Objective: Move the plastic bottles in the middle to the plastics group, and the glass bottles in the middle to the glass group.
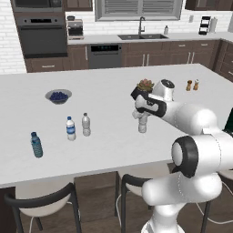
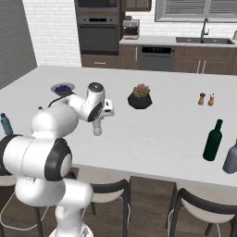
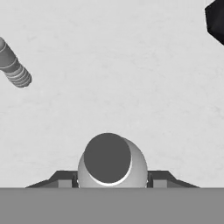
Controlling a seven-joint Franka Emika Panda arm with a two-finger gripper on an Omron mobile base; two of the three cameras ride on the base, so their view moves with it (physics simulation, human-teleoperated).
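A small clear plastic bottle (image 1: pixel 143 124) with a dark grey cap stands upright in the middle of the white island counter (image 1: pixel 104 91). My gripper (image 1: pixel 141 114) comes down over its top and is shut on it. From above, its round cap (image 3: pixel 108 157) sits between the two fingers (image 3: pixel 65 179), which press its sides. A second clear bottle (image 1: pixel 86 124) stands to the left beside the blue-labelled bottle (image 1: pixel 70 128). The blue-tinted bottle (image 1: pixel 36 144) is further left. The dark green glass bottle (image 2: pixel 213 140) stands far to the right, next to a grey bottle (image 2: pixel 230 158).
A bowl of blueberries (image 1: pixel 58 96) sits at the back left. A potted succulent (image 1: pixel 145 85) stands just behind my hand, and two shakers (image 1: pixel 192 85) are to the right. Dark stools (image 1: pixel 43 202) line the counter's near edge.
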